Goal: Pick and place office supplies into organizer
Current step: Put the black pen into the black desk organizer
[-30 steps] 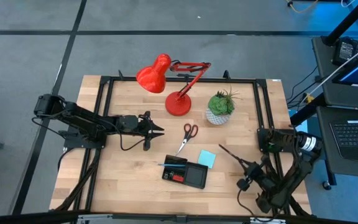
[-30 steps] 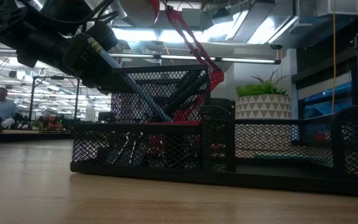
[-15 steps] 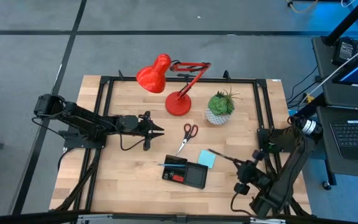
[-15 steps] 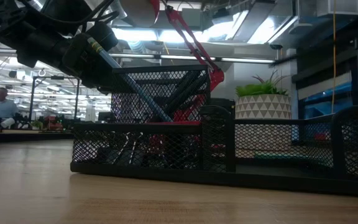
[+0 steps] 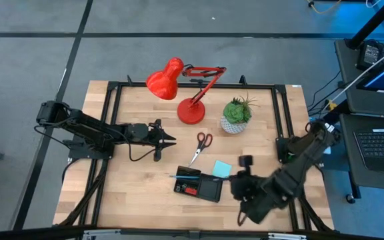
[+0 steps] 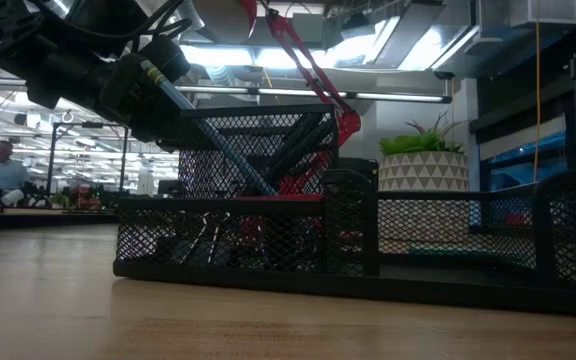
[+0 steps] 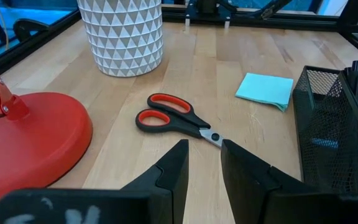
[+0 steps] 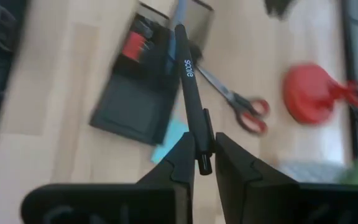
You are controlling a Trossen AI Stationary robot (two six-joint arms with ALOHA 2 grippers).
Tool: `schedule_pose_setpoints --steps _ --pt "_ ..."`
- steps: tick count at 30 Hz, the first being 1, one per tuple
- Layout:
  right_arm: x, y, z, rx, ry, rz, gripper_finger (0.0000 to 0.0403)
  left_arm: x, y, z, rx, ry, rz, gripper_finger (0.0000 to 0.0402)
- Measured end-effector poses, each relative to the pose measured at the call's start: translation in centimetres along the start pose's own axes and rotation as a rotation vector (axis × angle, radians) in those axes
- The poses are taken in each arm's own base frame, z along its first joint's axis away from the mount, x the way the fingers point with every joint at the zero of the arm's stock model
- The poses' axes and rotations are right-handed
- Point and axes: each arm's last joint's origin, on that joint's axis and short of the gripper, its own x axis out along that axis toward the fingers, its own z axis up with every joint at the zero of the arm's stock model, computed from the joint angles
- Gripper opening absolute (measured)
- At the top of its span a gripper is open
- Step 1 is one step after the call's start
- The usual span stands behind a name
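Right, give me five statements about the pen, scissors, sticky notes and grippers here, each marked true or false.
1. The right gripper is shut on a dark pen. True.
2. The red-handled scissors lie inside the organizer. False: they lie on the table, between the red lamp and the organizer.
3. The blue sticky-note pad lies on the table beside the organizer. True.
4. The left gripper holds the scissors. False: it holds nothing; the scissors lie ahead of it.
5. The potted plant has tipped over. False: it stands upright.
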Motion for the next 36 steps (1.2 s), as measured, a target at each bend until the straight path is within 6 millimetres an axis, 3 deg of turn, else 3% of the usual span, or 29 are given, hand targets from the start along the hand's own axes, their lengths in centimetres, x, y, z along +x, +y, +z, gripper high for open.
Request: schedule_pose_setpoints --steps 7,12,18,26,36 --pt "2.9 -3.4 3.0 -0.065 -0.024 0.16 0.0043 0.0 0.0 0.0 0.0 0.0 0.0 0.0088" --pt "4.8 -5.6 3.8 -0.079 -0.007 0.171 0.0044 0.0 0.0 -0.1 0.001 0.005 0.0 0.0088" --pt "7.4 -7.0 4.4 -0.063 0.035 0.196 0.0044 0.0 0.0 -0.4 0.005 0.045 0.004 0.0088" --pt "11.3 -6.9 4.5 -0.077 0.129 0.178 0.0044 0.0 0.1 -0.9 -0.016 0.098 0.009 0.0088" --pt "14.3 -5.5 4.9 -0.078 0.134 0.202 0.0044 -0.1 0.1 -1.0 -0.016 0.102 0.012 0.0088"
